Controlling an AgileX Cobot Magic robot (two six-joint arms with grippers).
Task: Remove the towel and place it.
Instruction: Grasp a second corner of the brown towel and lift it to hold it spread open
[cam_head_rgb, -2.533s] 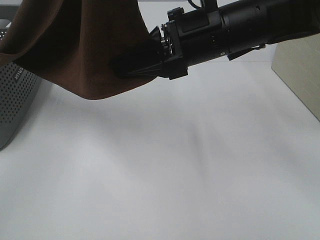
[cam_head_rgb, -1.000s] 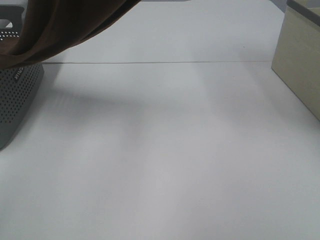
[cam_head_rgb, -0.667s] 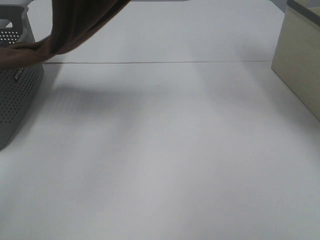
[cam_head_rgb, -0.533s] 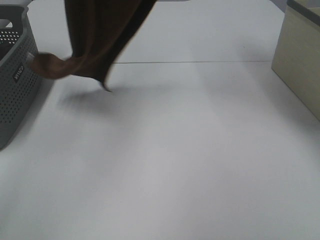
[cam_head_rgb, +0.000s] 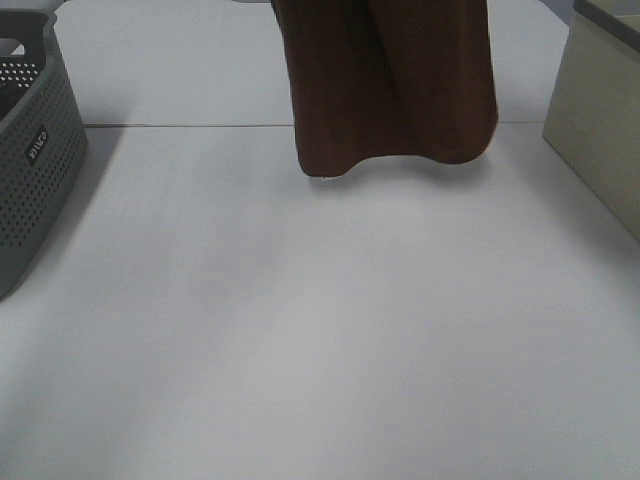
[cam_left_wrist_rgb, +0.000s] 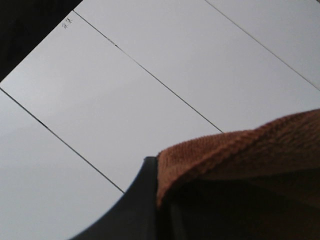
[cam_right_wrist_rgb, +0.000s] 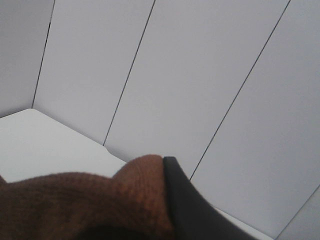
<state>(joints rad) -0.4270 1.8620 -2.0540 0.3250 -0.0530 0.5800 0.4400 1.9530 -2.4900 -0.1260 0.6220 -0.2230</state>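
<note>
Left fingers (cam_left_wrist_rgb: 132, 210) and right fingers (cam_right_wrist_rgb: 182, 200) clamp the fuzzy reddish-brown terry towel (cam_head_rgb: 390, 90), hanging in soft folds.

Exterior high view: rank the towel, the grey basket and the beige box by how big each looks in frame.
1. towel: hanging, clearly the largest.
2 and 3. grey basket and beige box: about alike, and both are cut off by the picture edge, so left unranked.
</note>
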